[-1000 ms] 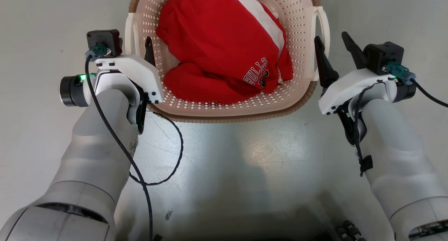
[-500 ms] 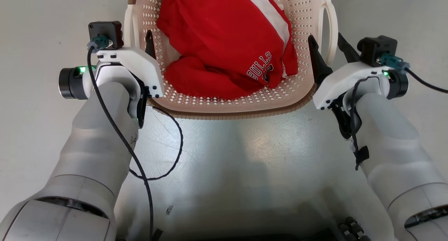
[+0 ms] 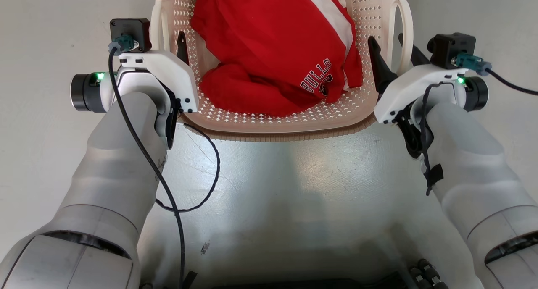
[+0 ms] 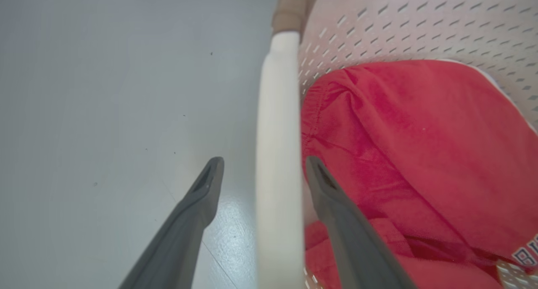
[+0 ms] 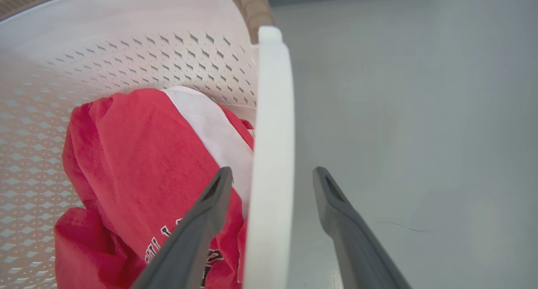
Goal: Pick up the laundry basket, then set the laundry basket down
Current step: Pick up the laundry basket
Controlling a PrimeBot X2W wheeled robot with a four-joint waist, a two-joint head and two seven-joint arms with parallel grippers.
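- Laundry basket [image 3: 286, 134]: top centre of head view, btwn your two arms, pale grey floor [image 3: 294, 188] around it. Far end runs out of frame.
- Inside: crumpled red Bulls garment [image 3: 269, 41] w/ a white stripe, covering most of the basket bottom.
- Left gripper [image 4: 264, 161]: fingers spread wide, astride the basket's left loop handle [image 4: 279, 112]. One finger is outside over the floor, the other inside over the red cloth. Gap shows on the outer side; the inner finger is just beside the handle. No pinch.
- Right gripper [image 5: 272, 171]: same setup, fingers spread astride the right loop handle [image 5: 271, 112]. Inner finger is over the garment, close against the handle; outer finger is apart from it, over the floor. Not clamped.
- Both handles stand upright, each running lengthwise btwn its pair of fingers.
- Black cable [image 3: 212, 171] loops from your left wrist down over the floor, near the basket's brown rim.
- Contact of the inner fingers w/ the handles: can't tell.
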